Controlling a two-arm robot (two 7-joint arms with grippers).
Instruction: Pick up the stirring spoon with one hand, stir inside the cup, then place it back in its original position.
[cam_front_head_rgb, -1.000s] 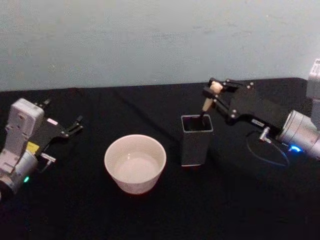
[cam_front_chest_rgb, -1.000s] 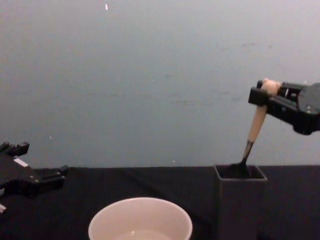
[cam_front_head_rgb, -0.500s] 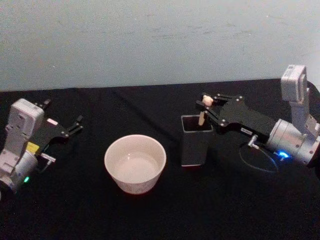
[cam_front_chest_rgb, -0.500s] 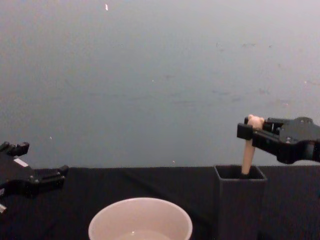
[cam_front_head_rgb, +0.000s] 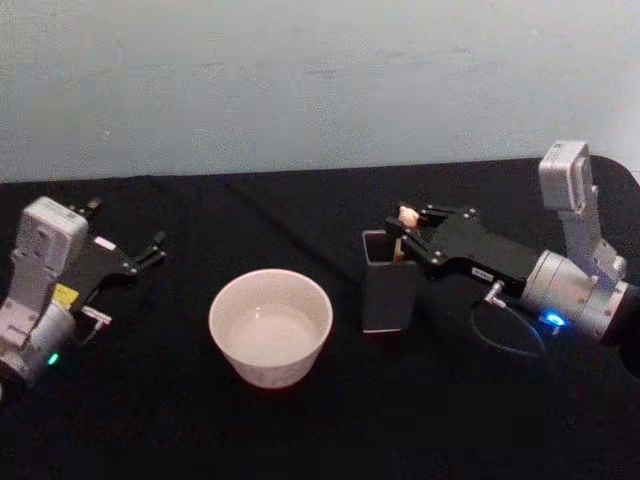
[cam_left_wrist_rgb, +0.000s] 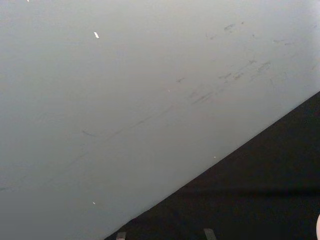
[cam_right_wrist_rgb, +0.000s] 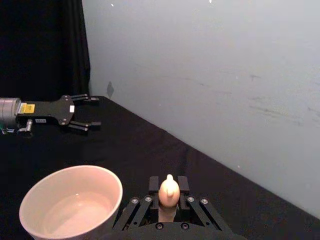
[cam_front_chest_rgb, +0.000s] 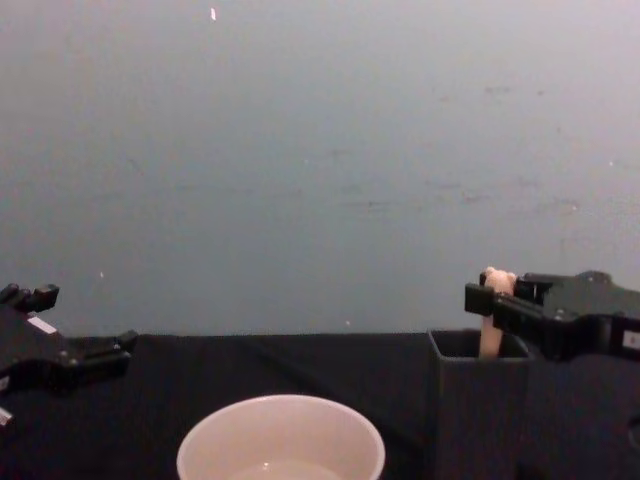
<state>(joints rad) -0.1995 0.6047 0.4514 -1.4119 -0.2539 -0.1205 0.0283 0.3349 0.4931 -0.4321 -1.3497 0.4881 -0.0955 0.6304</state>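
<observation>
The stirring spoon (cam_front_head_rgb: 405, 220) stands in the dark grey square holder (cam_front_head_rgb: 386, 290), its original position. Just its pale handle and bear head (cam_front_chest_rgb: 494, 284) rise above the rim. My right gripper (cam_front_head_rgb: 408, 228) is shut on the top of the handle, right over the holder's opening, and the wrist view shows the bear head (cam_right_wrist_rgb: 169, 190) between the two fingers. The cream-white cup (cam_front_head_rgb: 270, 325) sits left of the holder, apart from it; it is also in the chest view (cam_front_chest_rgb: 281, 442) and right wrist view (cam_right_wrist_rgb: 71, 206). My left gripper (cam_front_head_rgb: 150, 250) rests open at the far left.
A black cloth (cam_front_head_rgb: 330, 420) covers the table, and a pale wall (cam_front_head_rgb: 300, 80) runs behind it. A thin cable (cam_front_head_rgb: 505, 335) loops under the right wrist. Open cloth lies between the cup and the left gripper (cam_right_wrist_rgb: 84, 112).
My right gripper has come down and a little to the left with the spoon, sinking it deeper into the holder until only the handle top shows. The left arm has stayed still.
</observation>
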